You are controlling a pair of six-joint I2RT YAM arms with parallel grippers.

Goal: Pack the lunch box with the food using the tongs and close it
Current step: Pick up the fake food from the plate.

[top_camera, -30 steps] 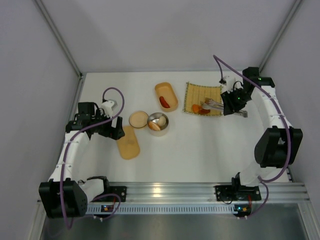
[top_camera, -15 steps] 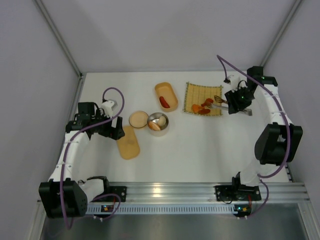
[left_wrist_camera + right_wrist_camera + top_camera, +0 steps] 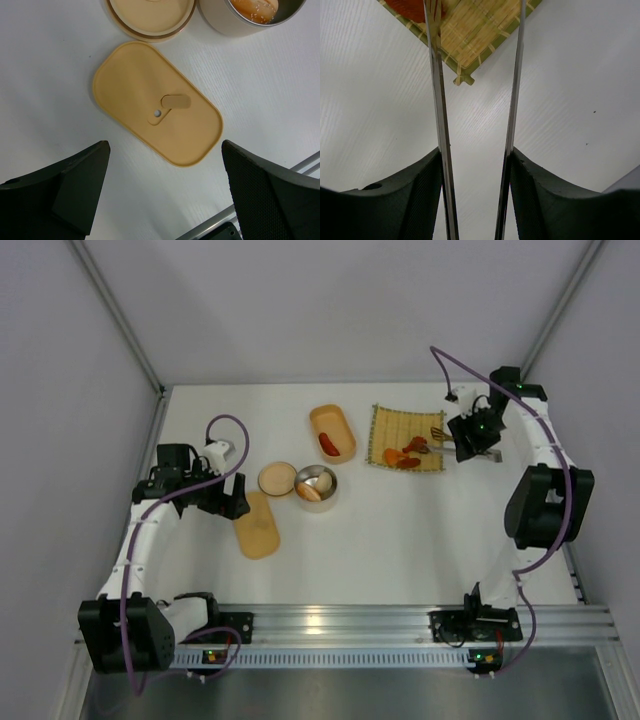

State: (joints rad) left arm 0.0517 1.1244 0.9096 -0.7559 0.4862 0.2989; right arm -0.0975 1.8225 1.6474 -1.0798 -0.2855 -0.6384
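**Tongs held over the mat, ready to pick up food**

The right claw [image 3: 476, 150] grips the tongs [image 3: 440, 90]. Each thin silver arm presses against the inside of one finger. The tongs point at the yellow mat [image 3: 392, 425], where red and orange food [image 3: 402, 458] lies. I cannot tell if the tips touch a piece.

The lunch box [image 3: 338, 423] sits on the table [image 3: 400, 540], just left of the yellow mat. One red sausage [image 3: 328, 444] is in it. So I think the packing has begun and more food has to go in. Next, the tongs must go around one piece. Then the claw must squeeze softly so the piece does not slip out.

The left claw [image 3: 165, 145] is wide open and holds nothing. It hangs over the flat lid [image 3: 130, 85], which lies beside the round bowl [image 3: 220, 20].

The top view shows the whole table, but the tongs look tiny there. The right wrist view shows the grip up close, yet only a corner of the mat. The left wrist view shows the small latch [image 3: 175, 101] on the lid and a bun [image 3: 252, 6] with seeds in the bowl.
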